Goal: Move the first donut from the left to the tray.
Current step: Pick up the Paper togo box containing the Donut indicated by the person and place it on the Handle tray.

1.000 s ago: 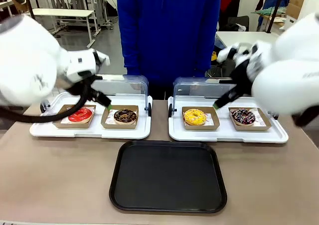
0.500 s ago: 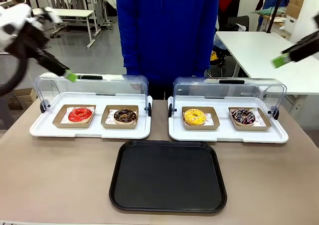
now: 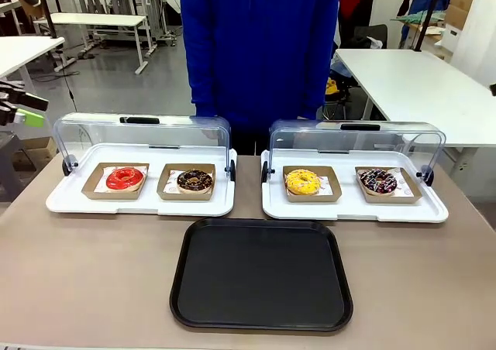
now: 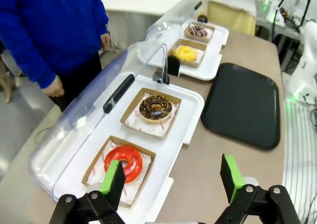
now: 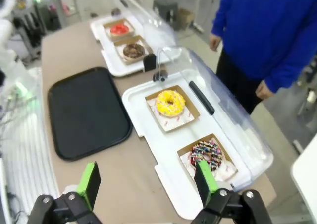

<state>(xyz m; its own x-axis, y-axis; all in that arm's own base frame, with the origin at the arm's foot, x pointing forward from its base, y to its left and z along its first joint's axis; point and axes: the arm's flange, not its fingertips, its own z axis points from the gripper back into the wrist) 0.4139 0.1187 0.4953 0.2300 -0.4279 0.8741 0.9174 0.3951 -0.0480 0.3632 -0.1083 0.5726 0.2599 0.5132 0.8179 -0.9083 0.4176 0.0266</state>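
The red-iced ring donut lies in a small brown cardboard tray at the left end of the left white display tray. The big black tray sits bare at the table's near middle. My left gripper hangs open high above the table's left end, looking down on the red donut and the black tray. One of its green pads pokes in at the front view's left edge. My right gripper is open, high over the right end, with the red donut far off.
A chocolate donut sits beside the red one. The right display tray holds a yellow donut and a sprinkled dark donut. Both clear lids stand raised behind. A person in blue stands at the far side.
Both arms have pulled up and outward from over the display trays, leaving the middle of the front view. The donuts and trays have not moved.
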